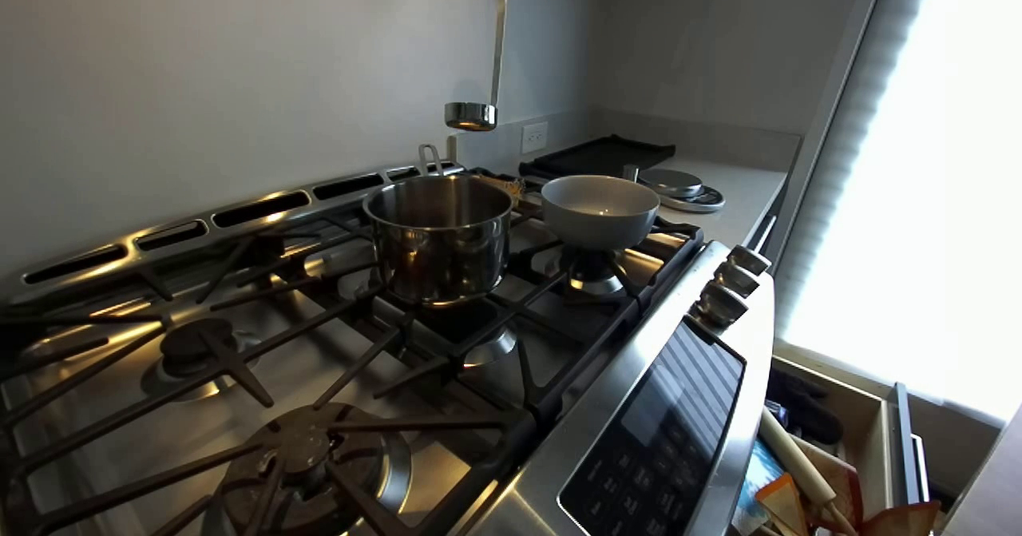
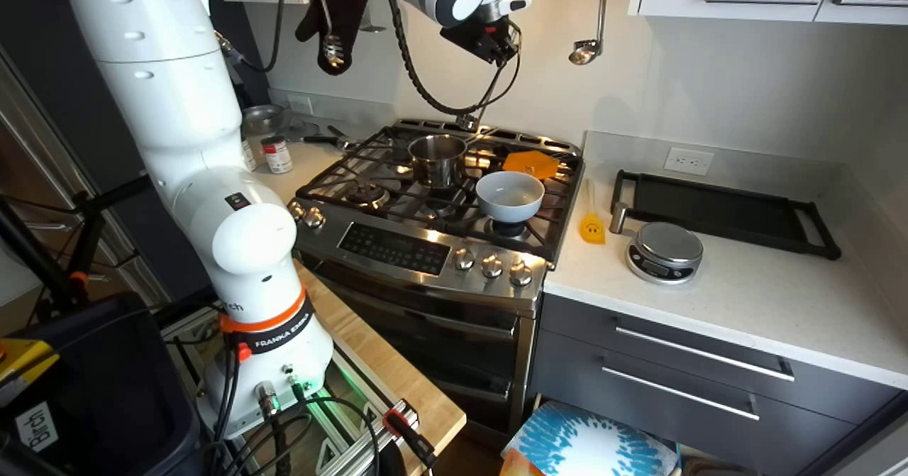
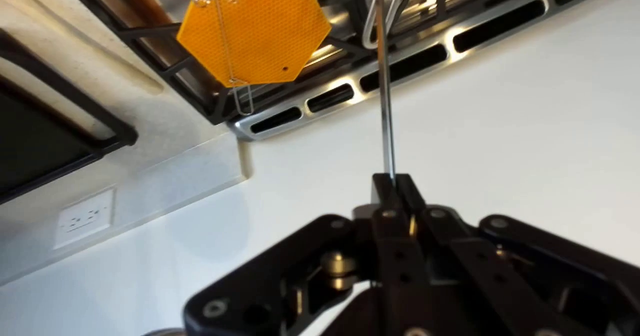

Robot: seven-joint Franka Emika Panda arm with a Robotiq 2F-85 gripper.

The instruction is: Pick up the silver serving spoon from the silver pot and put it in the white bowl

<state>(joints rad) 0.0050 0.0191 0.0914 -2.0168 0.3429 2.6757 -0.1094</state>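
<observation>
Exterior view: spoon [image 1: 471,116] outside pot [image 1: 443,260], seemingly above it.

White panel [image 1: 902,224]: totally blown out in an exterior view, just glare lol
Stovetop [image 1: 311,360]: pretty dim there, warm yellow glints scattered all over
Silver pot [image 1: 441,268]: dark sides, amber reflections
Wall [image 2: 709,86]: decently lit in an exterior view, soft shadow below the hanging ladle [image 2: 584,52]
Gripper [image 3: 395,178]: almost black in the wrist view, nearest parts kinda out of focus
</observation>
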